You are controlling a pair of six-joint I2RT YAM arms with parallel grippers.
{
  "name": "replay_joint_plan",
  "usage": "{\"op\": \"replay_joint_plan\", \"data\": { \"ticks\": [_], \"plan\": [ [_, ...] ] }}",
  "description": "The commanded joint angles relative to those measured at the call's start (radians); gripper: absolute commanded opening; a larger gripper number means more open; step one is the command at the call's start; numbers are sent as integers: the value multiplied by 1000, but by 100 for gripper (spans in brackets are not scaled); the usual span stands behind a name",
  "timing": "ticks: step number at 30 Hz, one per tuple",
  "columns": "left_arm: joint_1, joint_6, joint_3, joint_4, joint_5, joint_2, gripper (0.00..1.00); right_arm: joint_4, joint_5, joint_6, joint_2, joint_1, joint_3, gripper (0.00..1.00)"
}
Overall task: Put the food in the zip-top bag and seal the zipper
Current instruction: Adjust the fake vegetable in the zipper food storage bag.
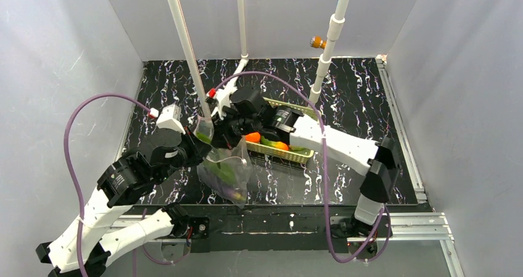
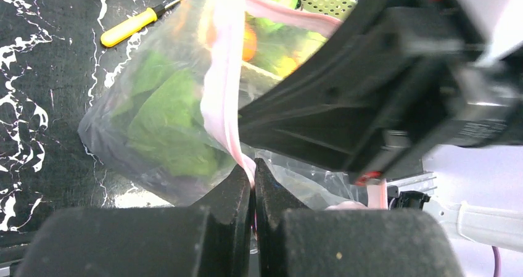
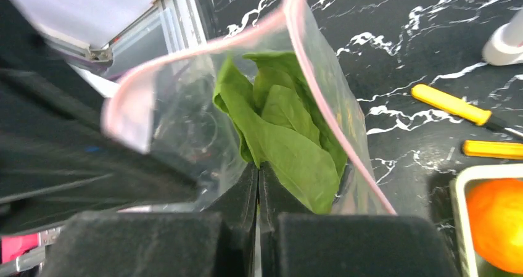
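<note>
The zip-top bag (image 1: 225, 169) is hanging just beside the basket (image 1: 295, 155), on the left arm's side, with green leaves (image 3: 284, 126) inside. The left gripper (image 2: 254, 181) is pinching the pink zipper (image 2: 221, 92). The right gripper (image 3: 259, 181) is pressing its jaws together against the leaves; whether it is gripping, I cannot tell. A yellow screwdriver (image 3: 450, 104) is lying near the basket, and a white pole (image 1: 185, 49) is crowding the bag.

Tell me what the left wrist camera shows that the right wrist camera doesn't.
Only the left wrist: the left gripper shut on the zipper, and the right arm's black housing in front of the zip-top bag. Only the right wrist: the right gripper shut at the green leaves, the bag's mouth open from above, a second yellow handle. Both: the bag, green leaves inside, the pink zipper, a yellow-handled screwdriver.
</note>
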Motion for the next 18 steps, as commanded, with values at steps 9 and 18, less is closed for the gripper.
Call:
{"op": "replay_joint_plan", "data": {
  "ticks": [9,18],
  "plan": [
    [-3,31,16,36,7,32,0,-589,288,106,11,3,472,1],
    [-2,41,22,120,54,72,0,-684,394,249,121,58,450,1]
  ]
}}
